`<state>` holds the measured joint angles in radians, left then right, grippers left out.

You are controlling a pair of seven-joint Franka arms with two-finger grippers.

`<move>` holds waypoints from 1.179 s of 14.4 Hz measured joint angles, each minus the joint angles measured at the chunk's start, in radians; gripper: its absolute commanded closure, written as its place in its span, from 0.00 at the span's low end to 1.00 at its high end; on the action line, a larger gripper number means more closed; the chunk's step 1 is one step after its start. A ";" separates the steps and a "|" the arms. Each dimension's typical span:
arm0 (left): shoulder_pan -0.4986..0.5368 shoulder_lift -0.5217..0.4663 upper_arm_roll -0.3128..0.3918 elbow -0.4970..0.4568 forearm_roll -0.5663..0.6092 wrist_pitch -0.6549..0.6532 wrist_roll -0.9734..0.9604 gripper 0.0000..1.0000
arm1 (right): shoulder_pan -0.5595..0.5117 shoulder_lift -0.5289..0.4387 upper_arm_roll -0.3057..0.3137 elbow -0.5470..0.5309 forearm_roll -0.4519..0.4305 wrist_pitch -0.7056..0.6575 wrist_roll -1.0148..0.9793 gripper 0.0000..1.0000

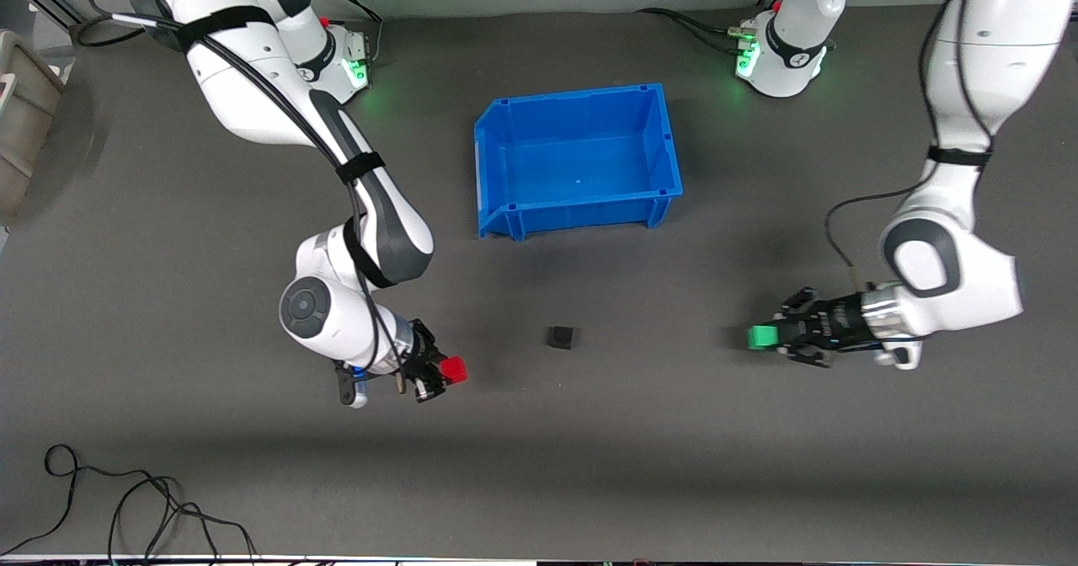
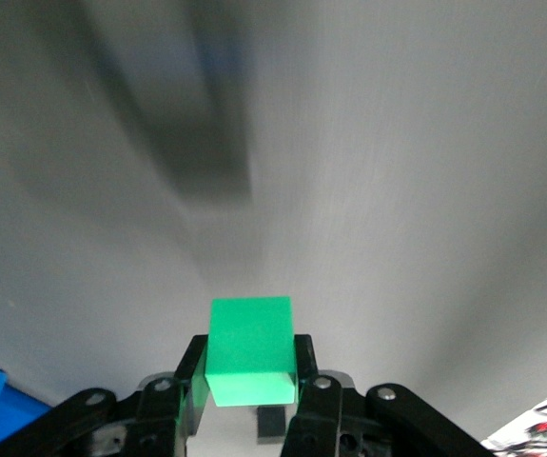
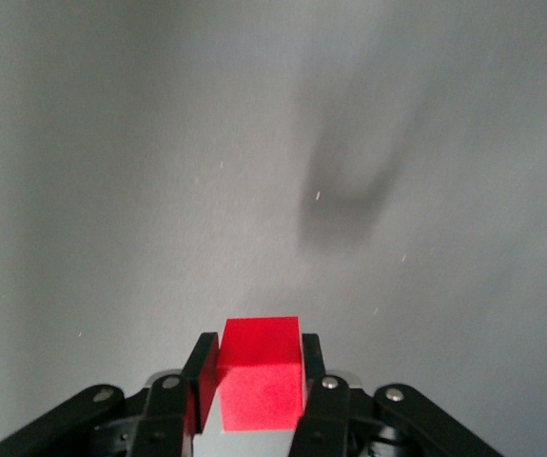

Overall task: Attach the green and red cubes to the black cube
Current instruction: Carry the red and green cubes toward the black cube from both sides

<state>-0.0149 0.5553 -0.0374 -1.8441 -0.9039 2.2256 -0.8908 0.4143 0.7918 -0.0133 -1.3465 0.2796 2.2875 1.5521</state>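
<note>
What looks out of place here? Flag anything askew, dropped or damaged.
Nothing stands out. The left gripper holds the green cube squarely, the right gripper holds the red cube, and the black cube sits flat on the table between them. The blue bin stands upright.

Black cube on table; red cube, green cube pinched between fingers, off table

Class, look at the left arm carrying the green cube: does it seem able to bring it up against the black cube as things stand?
Probably yes. The left gripper grips the green cube, and only bare table lies between it and the black cube.
</note>
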 measured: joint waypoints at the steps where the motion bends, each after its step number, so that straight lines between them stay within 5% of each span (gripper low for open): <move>1: -0.041 0.000 -0.001 0.001 -0.015 0.015 -0.005 0.93 | 0.000 0.018 0.012 0.025 0.001 0.000 0.026 0.74; 8: -0.276 0.041 -0.003 0.105 -0.047 0.097 -0.160 0.96 | 0.098 0.163 0.050 0.144 0.001 0.091 0.188 0.74; 17: -0.399 0.211 -0.003 0.258 -0.048 0.259 -0.364 0.96 | 0.128 0.173 0.041 0.120 0.001 0.045 0.248 0.74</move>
<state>-0.4137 0.7667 -0.0403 -1.5864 -0.9515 2.4847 -1.2550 0.5421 0.9645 0.0279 -1.2266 0.2810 2.3325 1.8004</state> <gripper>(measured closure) 0.630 0.608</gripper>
